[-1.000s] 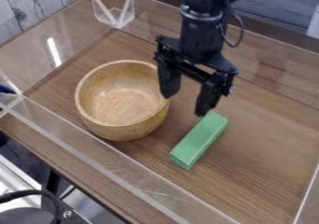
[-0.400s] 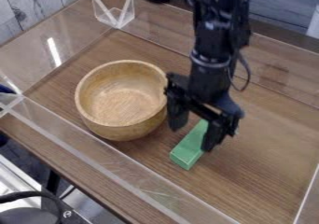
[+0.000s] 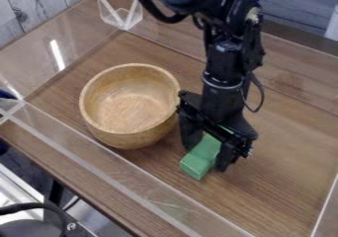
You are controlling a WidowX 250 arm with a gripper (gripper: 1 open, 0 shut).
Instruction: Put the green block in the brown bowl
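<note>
While you scan from the left edge, note the clear plastic wall (image 3: 53, 142) fencing the wooden worktop (image 3: 284, 197), then the brown bowl (image 3: 129, 105) sitting upright on that worktop, left of centre. Bowl interior shows bare wood grain; nothing inside it that you can see

Just right of the bowl, the gripper (image 3: 215, 150) points straight down, its dark fingers spread apart and set low on either side of the green block (image 3: 201, 161). Gripper reads as released, not clenched: the fingers stand wide with the block's upper part between them. Whether the pads touch the block's sides cannot be told from this angle

Green block lies flat on the worktop, near the bowl's right wall but apart from it. Only its near end shows below the fingers; the rest is hidden behind the gripper

Far back left, a small clear angled piece (image 3: 122, 12) stands by the rear wall, well apart from the action

Progress, as a judgement: early stage. Approach looks complete and the gripper is straddling the block, but no grasp shows yet. Left for you to see through: close on the block, lift it clear of the worktop, carry it left over the bowl rim, release it inside

Watch point: the long block may pivot if pinched near one end
</note>
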